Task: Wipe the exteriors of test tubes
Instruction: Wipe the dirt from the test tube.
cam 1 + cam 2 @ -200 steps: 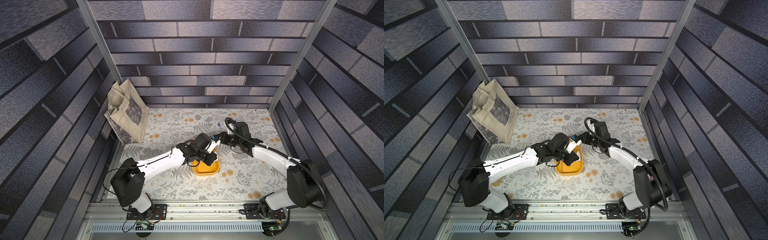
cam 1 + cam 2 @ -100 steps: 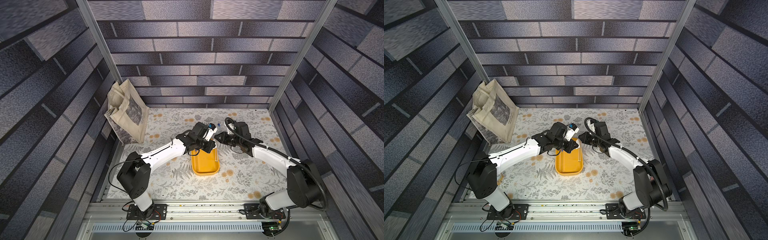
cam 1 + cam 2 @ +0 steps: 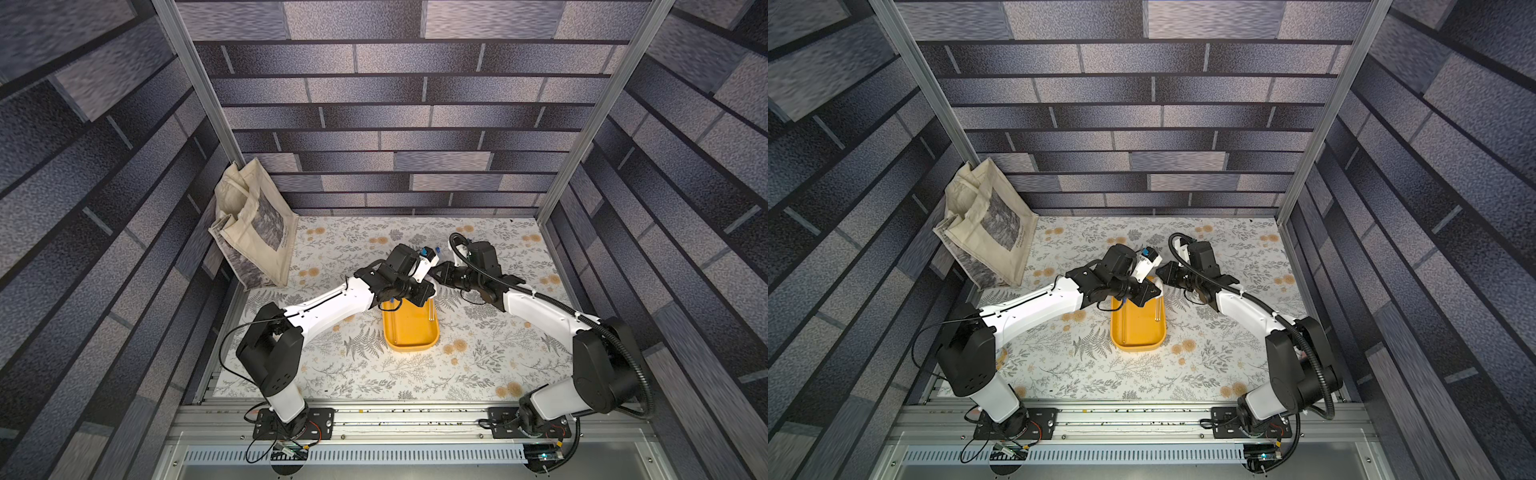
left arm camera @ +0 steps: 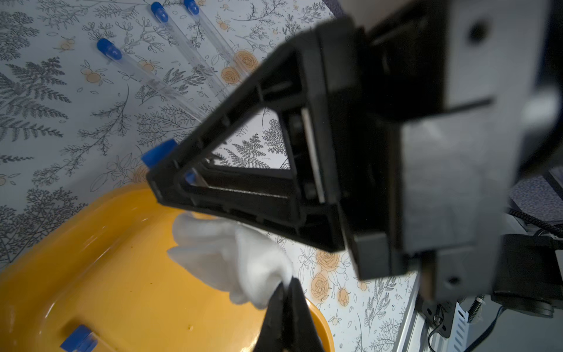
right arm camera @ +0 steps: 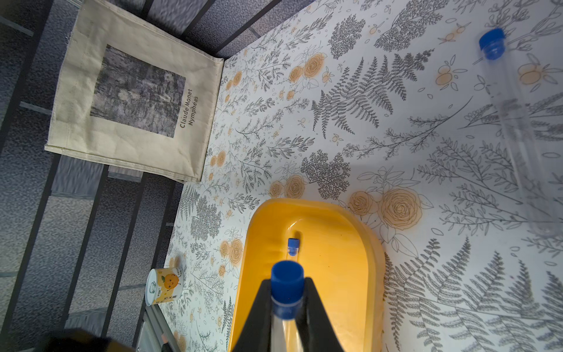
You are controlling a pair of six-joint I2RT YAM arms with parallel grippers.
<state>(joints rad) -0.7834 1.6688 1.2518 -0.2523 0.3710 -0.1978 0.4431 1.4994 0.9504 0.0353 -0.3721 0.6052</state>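
My right gripper is shut on a clear test tube just below its blue cap, above the far end of the yellow tray. One capped tube lies inside the tray, and it shows along the tray's left side in a top view. My left gripper is shut on a bunched white cloth, which hangs over the tray just beside the right gripper. Three more tubes, one of them marked here, lie on the floral table beyond. Both grippers meet at the tray's far end.
A beige tote bag leans in the back left corner. A small printed can stands near the table's left edge. A loose tube lies on the table behind the tray. Walls enclose the table on three sides.
My left gripper has carried the cloth from over the tray's middle to its far end, next to the right gripper. The right arm has barely moved.
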